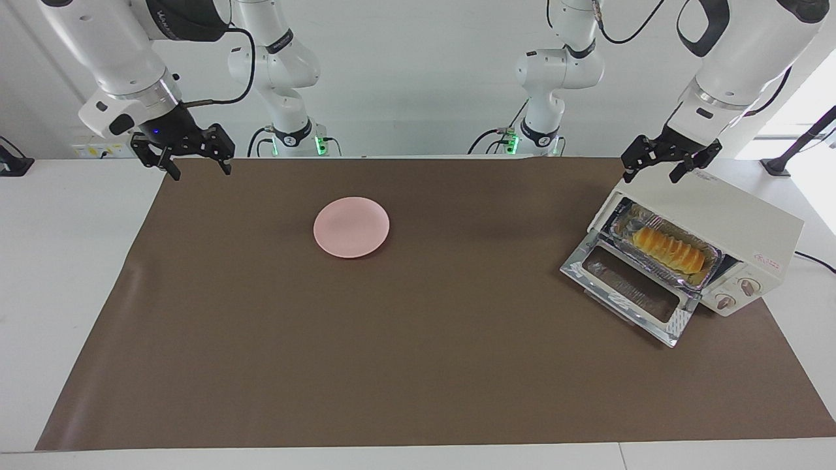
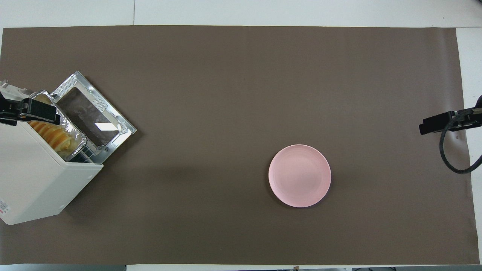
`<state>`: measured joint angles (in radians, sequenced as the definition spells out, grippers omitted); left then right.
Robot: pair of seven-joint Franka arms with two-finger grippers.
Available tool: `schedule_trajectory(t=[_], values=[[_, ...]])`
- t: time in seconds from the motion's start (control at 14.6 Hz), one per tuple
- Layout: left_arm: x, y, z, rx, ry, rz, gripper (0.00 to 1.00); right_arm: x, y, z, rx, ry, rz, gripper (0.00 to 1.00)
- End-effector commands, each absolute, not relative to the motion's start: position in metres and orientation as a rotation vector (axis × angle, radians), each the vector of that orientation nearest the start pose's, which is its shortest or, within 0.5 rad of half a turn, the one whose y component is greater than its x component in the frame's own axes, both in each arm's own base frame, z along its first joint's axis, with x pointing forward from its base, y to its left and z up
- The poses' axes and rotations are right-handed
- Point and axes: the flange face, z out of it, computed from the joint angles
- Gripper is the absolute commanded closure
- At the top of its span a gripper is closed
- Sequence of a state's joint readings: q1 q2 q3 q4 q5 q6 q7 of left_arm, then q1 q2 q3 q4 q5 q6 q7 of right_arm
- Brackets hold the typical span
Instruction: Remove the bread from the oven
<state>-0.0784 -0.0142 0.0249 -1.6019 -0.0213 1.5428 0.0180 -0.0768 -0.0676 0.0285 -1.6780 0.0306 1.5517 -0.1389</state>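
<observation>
The cream-white oven (image 1: 718,209) stands at the left arm's end of the table, its glass door (image 1: 630,284) dropped open onto the mat. The golden ridged bread (image 1: 669,250) lies in a crinkled foil tray (image 1: 624,225) on the rack just inside the opening. In the overhead view the bread (image 2: 51,133) shows partly under the oven's top (image 2: 34,177). My left gripper (image 1: 656,171) is open and empty, in the air over the oven's top edge. My right gripper (image 1: 201,170) is open and empty, in the air over the mat's edge at the right arm's end.
A pink plate (image 1: 351,227) lies empty on the brown mat (image 1: 418,365) near the middle of the table, closer to the right arm's end; it also shows in the overhead view (image 2: 299,175). The oven's knobs (image 1: 738,292) are beside the open door.
</observation>
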Motion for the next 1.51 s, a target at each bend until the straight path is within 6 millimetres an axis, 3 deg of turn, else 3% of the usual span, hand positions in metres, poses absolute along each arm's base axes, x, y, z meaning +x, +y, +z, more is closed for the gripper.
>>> schedule_trajectory(t=[0.0,0.55,0.76,0.82,0.96,1.1,1.31,1.44], values=[[0.545,-0.031,0.614,-3.161,0.094,0.045,0.0,0.527,-0.025,0.61,-3.111,-0.126,0.099,0.0],[0.544,-0.021,0.621,-3.157,0.056,0.018,0.0,0.527,-0.025,0.61,-3.111,-0.126,0.099,0.0],[0.556,-0.02,0.625,-3.165,0.004,-0.055,0.0,0.527,-0.025,0.61,-3.111,-0.128,0.099,0.0],[0.567,-0.022,0.622,-3.163,-0.012,0.005,0.0,0.527,-0.025,0.61,-3.111,-0.126,0.099,0.0],[0.603,-0.025,0.616,-3.141,-0.228,0.057,0.0,0.527,-0.025,0.61,-3.111,-0.126,0.099,0.0],[0.629,-0.024,0.595,-3.106,-0.401,0.077,0.0,0.527,-0.025,0.61,-3.111,-0.126,0.099,0.0],[0.661,-0.013,0.564,-3.009,-0.818,0.011,0.0,0.527,-0.025,0.61,-3.111,-0.126,0.099,0.0],[0.663,-0.008,0.526,-2.905,-0.93,-0.012,0.0,0.527,-0.025,0.61,-3.111,-0.126,0.099,0.0]])
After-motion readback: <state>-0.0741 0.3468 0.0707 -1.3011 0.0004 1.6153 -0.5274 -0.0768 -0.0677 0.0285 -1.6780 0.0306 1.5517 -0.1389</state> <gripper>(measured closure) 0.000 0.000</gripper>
